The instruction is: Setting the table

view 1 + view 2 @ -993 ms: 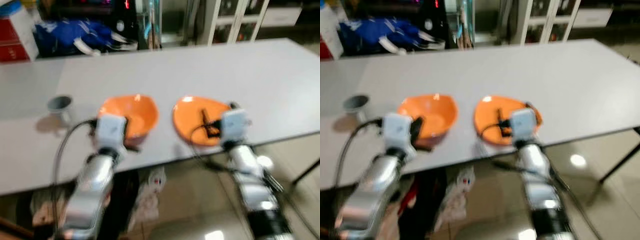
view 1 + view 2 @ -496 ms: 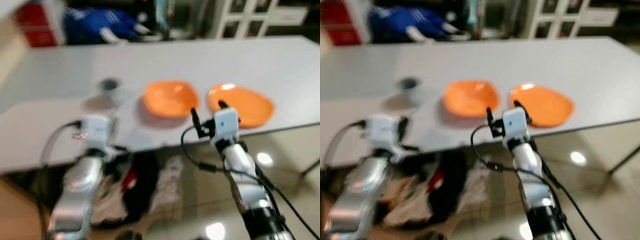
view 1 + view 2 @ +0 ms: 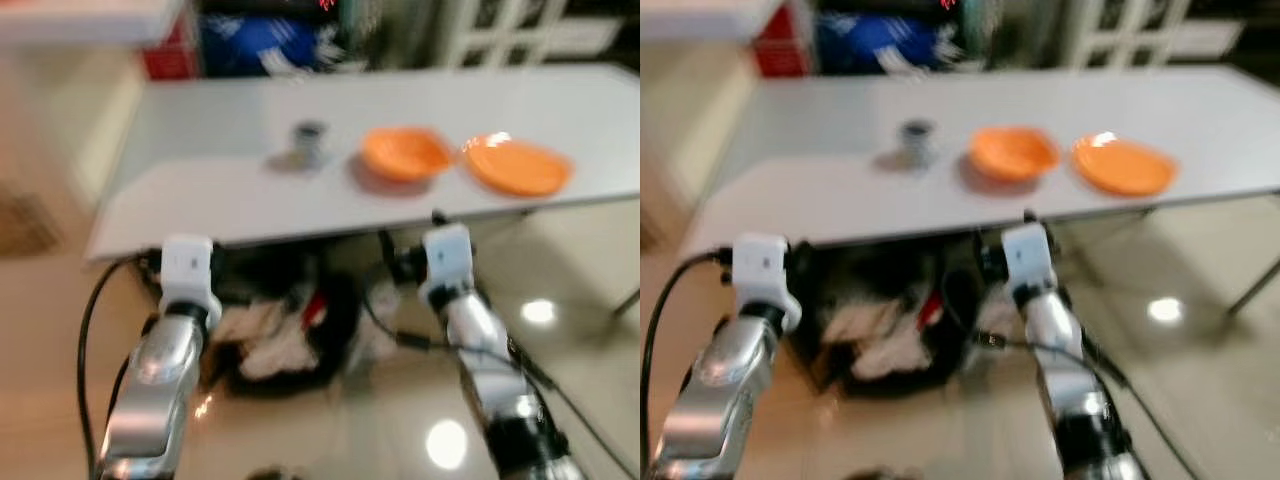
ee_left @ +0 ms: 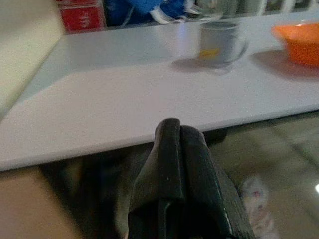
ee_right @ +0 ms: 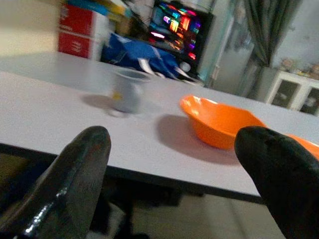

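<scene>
Surface: long white table (image 3: 250, 190), smooth matte top, rectangular, thin edge. Head views are motion-blurred, so fine detail is unreliable. Floor near the table is glossy beige tile w/ bright light reflections. Under the table's near edge sits a dark heap of cloth and bags (image 3: 290, 330), contents not identifiable.

Room behind the table: red box (image 5: 75, 32) w/ white band, blue fabric bundle (image 5: 134, 52), a lit multicolour screen (image 5: 177, 22), white cabinet w/ glass doors (image 5: 294, 94), grey-green curtain (image 5: 261, 35).

Task items, all on the table top:
- grey cup (image 3: 308, 140), small, cylindrical, opaque, yellowish mark on its side; stands upright, toward the table's far-left part.
- orange bowl (image 3: 402, 155), deep, rounded-square rim, shiny plastic look; right of the cup, apart from it.
- orange plate (image 3: 518, 167), shallow, same glossy orange; just right of the bowl, near the table's front edge.

End effectors:
- left gripper (image 4: 177, 164): black fingers pressed together, nothing between them; held off the table, short of its near edge, aimed at the cup area.
- right gripper (image 5: 184, 164): fingers spread wide apart, rounded glossy black pads (image 5: 75, 169), empty; also short of the table's near edge, facing cup and bowl.

Both silver arms reach fwd over the floor, white wrist blocks, black cables trailing.
</scene>
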`<state>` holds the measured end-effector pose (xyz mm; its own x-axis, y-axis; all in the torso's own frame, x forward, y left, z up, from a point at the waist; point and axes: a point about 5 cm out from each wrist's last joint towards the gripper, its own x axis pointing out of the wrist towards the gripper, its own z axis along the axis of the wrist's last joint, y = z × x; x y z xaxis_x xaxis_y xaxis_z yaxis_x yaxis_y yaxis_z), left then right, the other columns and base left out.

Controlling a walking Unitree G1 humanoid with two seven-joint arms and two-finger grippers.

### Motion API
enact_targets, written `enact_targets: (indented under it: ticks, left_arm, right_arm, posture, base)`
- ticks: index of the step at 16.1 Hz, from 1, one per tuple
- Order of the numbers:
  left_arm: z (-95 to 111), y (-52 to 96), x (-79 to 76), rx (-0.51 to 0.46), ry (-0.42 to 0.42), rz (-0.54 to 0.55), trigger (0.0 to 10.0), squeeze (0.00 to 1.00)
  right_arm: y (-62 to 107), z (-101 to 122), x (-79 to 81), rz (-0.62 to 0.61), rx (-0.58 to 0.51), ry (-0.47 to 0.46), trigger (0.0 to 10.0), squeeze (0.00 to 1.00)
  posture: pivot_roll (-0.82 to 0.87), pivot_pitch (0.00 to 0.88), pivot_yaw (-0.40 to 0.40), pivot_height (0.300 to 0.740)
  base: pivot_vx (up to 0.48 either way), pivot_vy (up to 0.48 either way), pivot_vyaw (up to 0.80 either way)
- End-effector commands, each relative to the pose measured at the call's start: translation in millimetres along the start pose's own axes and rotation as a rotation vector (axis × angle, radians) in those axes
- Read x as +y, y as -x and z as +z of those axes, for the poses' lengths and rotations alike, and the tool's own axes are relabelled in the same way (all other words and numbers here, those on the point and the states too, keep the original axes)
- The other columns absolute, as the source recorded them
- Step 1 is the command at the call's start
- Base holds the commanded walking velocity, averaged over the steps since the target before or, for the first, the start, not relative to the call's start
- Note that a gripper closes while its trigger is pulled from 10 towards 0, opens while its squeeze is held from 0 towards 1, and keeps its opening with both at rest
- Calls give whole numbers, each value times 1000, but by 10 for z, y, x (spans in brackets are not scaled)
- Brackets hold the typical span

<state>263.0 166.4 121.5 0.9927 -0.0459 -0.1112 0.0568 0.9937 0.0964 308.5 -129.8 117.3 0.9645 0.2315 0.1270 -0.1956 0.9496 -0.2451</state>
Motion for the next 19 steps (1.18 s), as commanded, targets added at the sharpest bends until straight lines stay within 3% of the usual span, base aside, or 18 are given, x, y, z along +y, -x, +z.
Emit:
enact_targets:
  ticks: [1,5,8,15,19]
  left_arm:
    - [-40,-7,-48,21,-43,-18,10000,0]
    - [-48,-12,-107,17,-47,-26,10000,0]
    - [-31,-24,-50,4,-12,28,10000,0]
    - [-17,-39,-8,-4,38,103,10000,0]
    - [-26,-43,8,0,42,125,10000,0]
  right_arm:
    - [59,-104,14,-3,39,-16,10000,0]
    - [77,-121,48,6,45,-26,10000,0]
    - [82,-136,54,19,54,-25,10000,0]
    - [51,-136,58,53,74,-25,10000,0]
    - [46,-143,71,68,78,-20,10000,0]
  posture:
    - [44,0,11,740]
    - [38,0,13,740]
    - [36,0,10,740]
    - [27,26,1,740]
    - [23,29,-2,740]
  base:
    - [0,428,0]
    - [0,0,0]
    - [0,0,0]
    - [0,480,446]
    - [0,480,0]
